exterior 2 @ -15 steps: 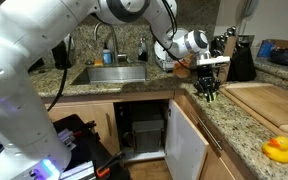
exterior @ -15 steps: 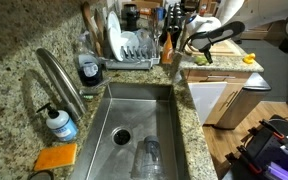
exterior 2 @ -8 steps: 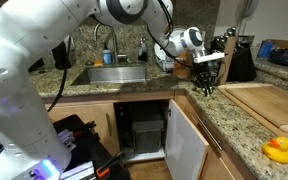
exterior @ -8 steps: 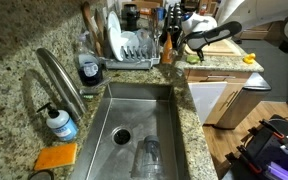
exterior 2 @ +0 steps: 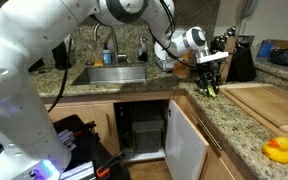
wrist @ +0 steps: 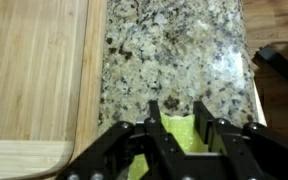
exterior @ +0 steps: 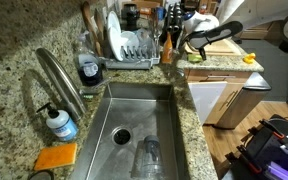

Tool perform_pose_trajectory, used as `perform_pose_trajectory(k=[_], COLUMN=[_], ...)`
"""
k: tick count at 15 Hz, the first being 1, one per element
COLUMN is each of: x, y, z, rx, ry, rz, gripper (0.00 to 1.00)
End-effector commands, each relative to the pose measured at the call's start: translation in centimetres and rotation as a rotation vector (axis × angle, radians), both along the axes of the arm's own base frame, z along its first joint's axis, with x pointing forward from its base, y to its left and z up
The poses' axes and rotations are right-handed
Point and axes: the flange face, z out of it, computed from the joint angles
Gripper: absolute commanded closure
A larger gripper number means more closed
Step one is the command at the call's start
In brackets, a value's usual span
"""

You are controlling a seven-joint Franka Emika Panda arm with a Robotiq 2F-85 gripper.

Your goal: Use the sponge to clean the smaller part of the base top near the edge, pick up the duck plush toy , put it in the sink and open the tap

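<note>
A yellow-green sponge (wrist: 179,137) rests on the narrow strip of speckled granite base top (wrist: 174,50) beside the rounded edge. My gripper (wrist: 179,118) points down at a slant, with its two black fingers pressed against the sponge's sides; in both exterior views the gripper (exterior 2: 210,84) (exterior: 196,50) hovers just over that strip. The small yellow duck plush toy (exterior 2: 279,149) sits further along the counter, away from the gripper. The steel sink (exterior: 134,100) and the gooseneck tap (exterior: 59,80) are on the far side of the arm.
A pale wooden cutting board (wrist: 34,70) borders the granite strip. A dish rack (exterior: 132,45) stands behind the sink, and a soap bottle (exterior: 59,122) and an orange pad (exterior: 56,157) lie beside the tap. A glass (exterior: 150,155) lies in the basin. A cabinet door (exterior 2: 184,140) hangs open below.
The gripper has risen a little off the counter and shifted slightly along the strip, with the sponge still between its fingers.
</note>
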Motion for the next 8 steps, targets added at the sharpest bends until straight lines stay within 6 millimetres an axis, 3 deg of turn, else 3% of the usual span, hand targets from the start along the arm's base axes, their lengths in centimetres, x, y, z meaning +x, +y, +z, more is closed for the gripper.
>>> perform_pose_trajectory(k=[1,5,8], x=[-0.3,-1.0,-2.9], y=[0.1,-0.3,-2.3], z=[0.2,1.3,2.6], rx=[-0.015,-0.075,-0.179], ry=[-0.001,-0.019,-0.014], rz=[-0.019,-0.056,-0.151], gripper=[0.33,0.06,0.00])
